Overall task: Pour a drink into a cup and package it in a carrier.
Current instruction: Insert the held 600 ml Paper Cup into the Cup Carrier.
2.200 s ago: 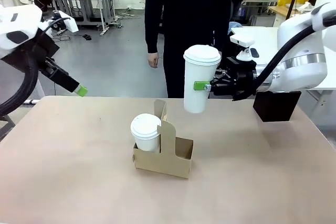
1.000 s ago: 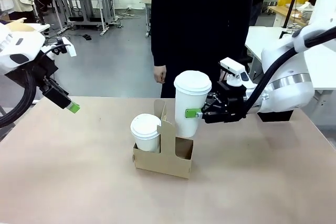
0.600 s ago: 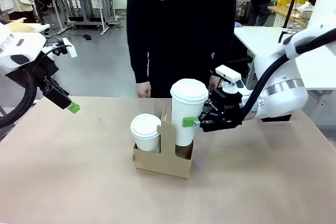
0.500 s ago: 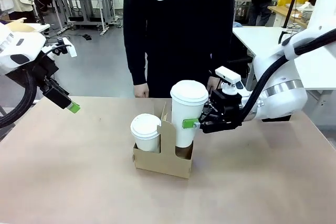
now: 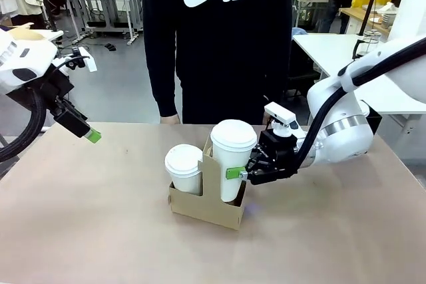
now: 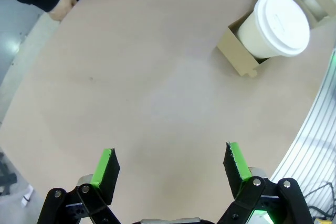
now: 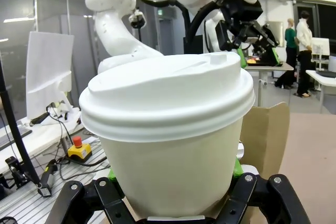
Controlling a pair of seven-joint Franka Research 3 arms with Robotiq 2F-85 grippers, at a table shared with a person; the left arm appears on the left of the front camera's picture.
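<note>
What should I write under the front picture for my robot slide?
The right gripper lowers a tall lidded cup into the cardboard carrier beside a shorter lidded cup.

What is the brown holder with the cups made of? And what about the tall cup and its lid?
The carrier looks like plain brown cardboard: matte, flat folded panels with cut edges. The cup in the right gripper seems to be white paper, smooth and dull-sided. Its domed lid looks like thin moulded plastic, slightly shiny with raised ridges.

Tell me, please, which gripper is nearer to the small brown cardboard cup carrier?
Right. The right gripper is beside the small brown cardboard cup carrier, holding a cup in it; the left gripper hangs far off.
</note>
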